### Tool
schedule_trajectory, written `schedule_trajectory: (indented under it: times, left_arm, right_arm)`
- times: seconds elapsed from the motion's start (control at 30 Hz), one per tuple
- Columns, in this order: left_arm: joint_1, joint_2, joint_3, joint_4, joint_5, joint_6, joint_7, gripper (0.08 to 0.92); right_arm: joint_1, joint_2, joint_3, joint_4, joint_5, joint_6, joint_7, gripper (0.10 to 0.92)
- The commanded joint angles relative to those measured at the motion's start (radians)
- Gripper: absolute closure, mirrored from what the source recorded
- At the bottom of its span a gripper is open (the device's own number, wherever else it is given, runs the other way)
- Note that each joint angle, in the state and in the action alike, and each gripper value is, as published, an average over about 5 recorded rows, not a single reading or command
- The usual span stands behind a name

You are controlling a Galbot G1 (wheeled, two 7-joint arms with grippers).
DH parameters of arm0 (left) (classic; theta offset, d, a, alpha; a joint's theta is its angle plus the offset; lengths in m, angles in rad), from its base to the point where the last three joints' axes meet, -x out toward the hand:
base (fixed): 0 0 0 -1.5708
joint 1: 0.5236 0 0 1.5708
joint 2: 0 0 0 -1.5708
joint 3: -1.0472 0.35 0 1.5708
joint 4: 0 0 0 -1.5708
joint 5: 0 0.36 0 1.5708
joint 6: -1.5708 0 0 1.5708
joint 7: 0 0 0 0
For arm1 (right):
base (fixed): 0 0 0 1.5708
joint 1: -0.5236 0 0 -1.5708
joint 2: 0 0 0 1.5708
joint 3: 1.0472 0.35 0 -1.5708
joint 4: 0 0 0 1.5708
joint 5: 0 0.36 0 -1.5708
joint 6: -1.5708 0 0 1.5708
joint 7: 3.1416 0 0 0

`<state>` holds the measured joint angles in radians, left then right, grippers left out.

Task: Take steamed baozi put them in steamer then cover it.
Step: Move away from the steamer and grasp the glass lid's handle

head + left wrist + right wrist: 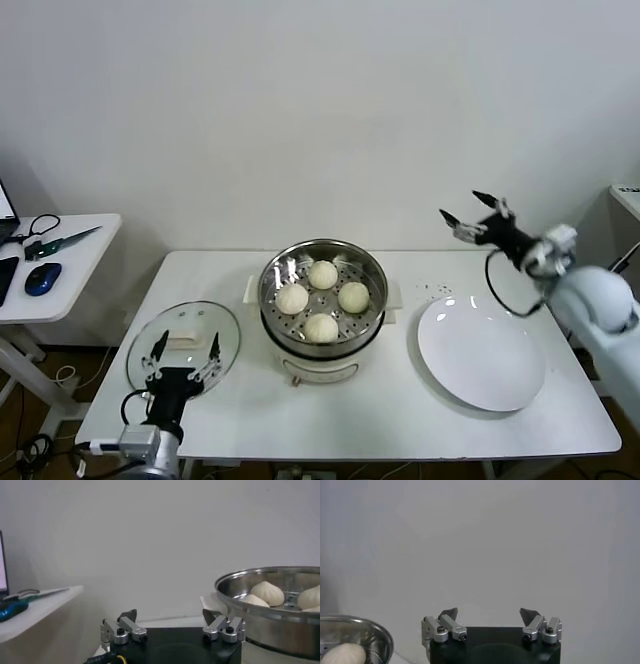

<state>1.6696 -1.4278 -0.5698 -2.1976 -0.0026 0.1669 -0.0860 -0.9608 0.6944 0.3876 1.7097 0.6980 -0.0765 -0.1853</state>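
The steel steamer stands mid-table on its white base, uncovered. Four cream-white baozi lie on its perforated tray: far, left, right and near. The glass cover with a white handle lies flat on the table at the left. My left gripper is open and empty well above the cover's near part. My right gripper is open and empty, raised above the table's far right. The left wrist view shows the steamer with buns inside.
An empty white plate lies on the table's right side. A white side table at the far left holds a blue mouse and cables. A white wall stands behind the table.
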Motion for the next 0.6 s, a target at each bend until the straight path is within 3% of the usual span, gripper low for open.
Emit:
schedule_trajectory:
  times: [0.03,0.17,0.43,0.6]
  left_arm:
    - [-0.014,0.013,0.000,0.003,0.040,-0.010,0.001,0.177]
    - [-0.009,0.025,0.004,0.015,0.107,-0.056,-0.007,0.177]
    - [0.020,0.060,-0.007,0.040,0.275,-0.148,-0.057,0.177]
    - [0.028,0.103,-0.031,0.087,0.655,-0.196,-0.127,0.177]
  right_arm:
    - [-0.626,0.351,0.394,0.068,-0.133,0.423,0.023,0.203]
    - [-0.635,0.473,0.330,0.046,-0.148,0.556,-0.002,0.203]
    - [-0.669,0.567,0.246,-0.001,-0.214,0.626,-0.012,0.203]
    - [-0.673,0.566,0.206,-0.025,-0.220,0.637,0.006,0.203]
